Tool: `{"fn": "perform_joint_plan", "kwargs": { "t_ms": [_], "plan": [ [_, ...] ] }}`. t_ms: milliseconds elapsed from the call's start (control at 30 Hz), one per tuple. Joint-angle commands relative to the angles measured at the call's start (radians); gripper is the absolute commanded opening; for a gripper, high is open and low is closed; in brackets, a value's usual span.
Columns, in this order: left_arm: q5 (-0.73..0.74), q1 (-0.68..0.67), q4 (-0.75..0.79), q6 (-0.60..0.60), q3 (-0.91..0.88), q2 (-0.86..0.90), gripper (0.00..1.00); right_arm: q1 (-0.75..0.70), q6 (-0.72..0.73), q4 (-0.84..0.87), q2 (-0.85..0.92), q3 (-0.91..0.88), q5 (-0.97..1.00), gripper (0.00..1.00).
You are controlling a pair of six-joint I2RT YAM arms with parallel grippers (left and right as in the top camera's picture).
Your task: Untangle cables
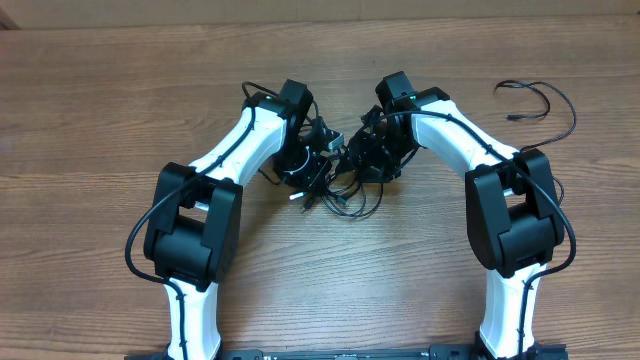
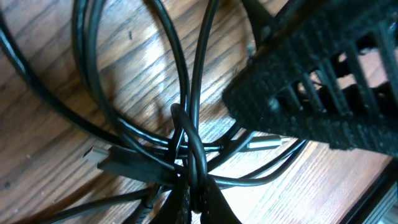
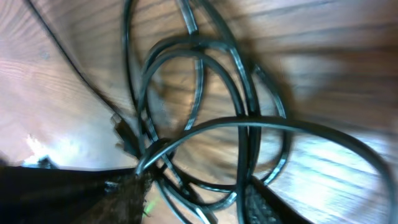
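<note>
A tangle of thin black cables lies on the wooden table between my two arms. My left gripper is down on the tangle's left side. In the left wrist view its jaws are shut on a few cable strands where several loops cross, next to a flat black plug with a silver tip. My right gripper is on the tangle's right side. In the blurred right wrist view its fingers are apart, with cable loops between and above them.
A separate thin black cable lies in a loose curve at the far right of the table. The right gripper's black finger fills the upper right of the left wrist view, close above the cables.
</note>
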Motion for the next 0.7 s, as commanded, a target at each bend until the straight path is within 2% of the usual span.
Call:
{"fn": "perform_joint_plan", "kwargs": {
  "t_ms": [0, 267, 367, 500, 567, 667],
  "plan": [
    [0.108, 0.009, 0.005, 0.136, -0.002, 0.006, 0.04, 0.003, 0.035, 0.006, -0.025, -0.006, -0.108, 0.43],
    [0.184, 0.011, 0.029, 0.193, -0.002, 0.006, 0.04, 0.019, 0.112, 0.045, -0.025, -0.006, -0.122, 0.43],
    [0.182, 0.011, 0.039, 0.193, -0.002, 0.006, 0.04, 0.019, 0.111, 0.090, -0.025, -0.006, -0.120, 0.50],
    [0.174, 0.011, 0.035, 0.193, -0.002, 0.006, 0.04, 0.019, 0.112, 0.157, -0.025, -0.006, 0.039, 0.51],
    [0.159, 0.012, 0.030, 0.184, -0.002, 0.006, 0.04, 0.019, 0.111, 0.121, -0.025, -0.006, 0.060, 0.54],
    [0.095, 0.012, 0.034, 0.147, -0.003, 0.006, 0.04, 0.014, 0.090, 0.066, -0.025, -0.005, -0.027, 0.54]
  ]
}}
